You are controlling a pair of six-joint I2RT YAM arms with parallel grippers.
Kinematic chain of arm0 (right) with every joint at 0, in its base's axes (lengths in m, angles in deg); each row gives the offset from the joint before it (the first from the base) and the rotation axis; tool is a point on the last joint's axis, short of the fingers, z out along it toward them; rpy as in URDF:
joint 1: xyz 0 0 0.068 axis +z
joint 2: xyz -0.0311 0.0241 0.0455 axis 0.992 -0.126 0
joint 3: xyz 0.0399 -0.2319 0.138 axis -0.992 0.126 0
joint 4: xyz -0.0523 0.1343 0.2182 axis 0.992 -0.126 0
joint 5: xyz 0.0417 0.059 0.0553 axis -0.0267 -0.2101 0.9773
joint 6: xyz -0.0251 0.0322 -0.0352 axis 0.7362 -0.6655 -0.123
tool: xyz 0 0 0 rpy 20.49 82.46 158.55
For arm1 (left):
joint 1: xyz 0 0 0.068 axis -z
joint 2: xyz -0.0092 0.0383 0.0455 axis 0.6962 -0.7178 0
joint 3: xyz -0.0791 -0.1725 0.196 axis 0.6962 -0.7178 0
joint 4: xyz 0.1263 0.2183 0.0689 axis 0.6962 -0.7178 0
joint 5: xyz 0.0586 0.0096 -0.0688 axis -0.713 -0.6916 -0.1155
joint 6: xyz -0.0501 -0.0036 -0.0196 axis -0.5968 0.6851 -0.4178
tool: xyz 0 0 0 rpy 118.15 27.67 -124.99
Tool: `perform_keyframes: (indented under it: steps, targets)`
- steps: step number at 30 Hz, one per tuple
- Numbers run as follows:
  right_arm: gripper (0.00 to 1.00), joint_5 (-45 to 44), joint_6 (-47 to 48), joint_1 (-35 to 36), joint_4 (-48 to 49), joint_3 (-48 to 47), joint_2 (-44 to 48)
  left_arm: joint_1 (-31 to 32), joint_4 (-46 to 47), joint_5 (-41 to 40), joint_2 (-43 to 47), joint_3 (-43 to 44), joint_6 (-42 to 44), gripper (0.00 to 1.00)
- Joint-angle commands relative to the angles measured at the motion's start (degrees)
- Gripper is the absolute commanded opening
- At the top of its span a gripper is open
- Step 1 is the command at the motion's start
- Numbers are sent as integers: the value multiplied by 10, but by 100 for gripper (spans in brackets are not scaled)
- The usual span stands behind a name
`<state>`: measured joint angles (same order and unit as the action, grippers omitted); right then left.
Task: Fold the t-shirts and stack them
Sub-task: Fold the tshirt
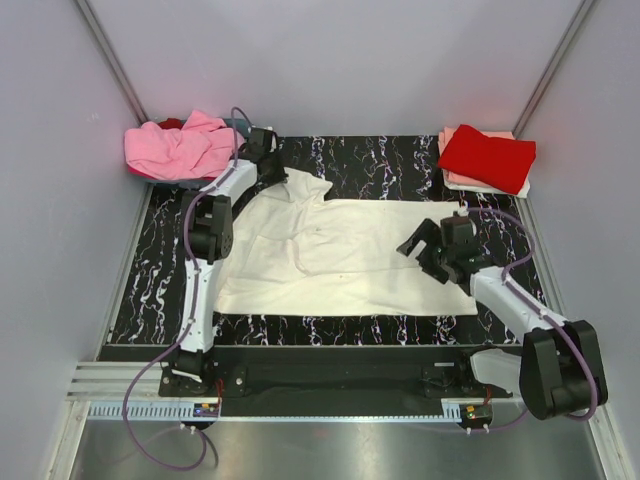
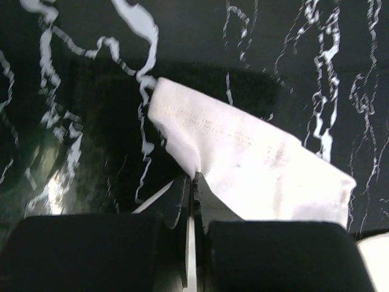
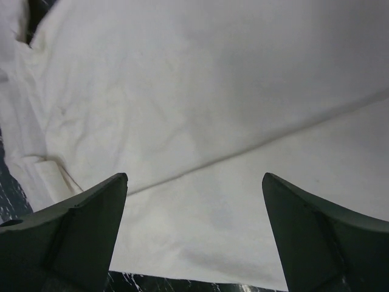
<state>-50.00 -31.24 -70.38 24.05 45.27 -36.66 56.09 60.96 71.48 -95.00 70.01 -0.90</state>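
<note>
A: Shirts, where are they?
B: Pink heap [image 1: 180,150] is far left. Left gripper [image 2: 191,182] is pinched tight on the sleeve [image 2: 243,152] of the white t-shirt [image 1: 340,265], flat on the desk [image 1: 380,155]. Right gripper [image 3: 194,179] hangs wide open above it, holding nothing. Red folded shirt [image 1: 488,158] is far right.

- We see a black table [image 1: 370,160] streaked with white marble veins; up close it looks glossy.
- We see plain pale grey walls [image 1: 330,60] closing it in on three sides.
- We see metal struts [image 1: 108,55] rising at the far corners.
- We see a slotted metal rail [image 1: 330,408] along the near edge, with a steel sheet [image 1: 330,452] beyond it.
</note>
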Motion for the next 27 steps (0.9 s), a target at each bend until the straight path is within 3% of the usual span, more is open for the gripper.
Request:
perform_keyframes:
  steps: [1,5,9,12,18,27]
  targets:
    - [100,-93,16,-2,-79,-127,21,-4,-53,-47,34,-86,-10,0]
    - [100,-151,68,-57,-176,-271,-76,-5,-14,-62,89,-171,3,0]
    - [94,-160,107,-119,-245,-410,-205,-5,-8,-55,81,-163,8,0]
    - [87,-150,112,-169,-255,-465,-297,-6,-24,-48,66,-134,10,0]
    - [68,-124,115,-196,-271,-570,-456,-6,-23,-44,64,-132,12,0]
    - [68,-134,144,-199,-257,-670,-578,-6,-21,-41,65,-134,13,0]
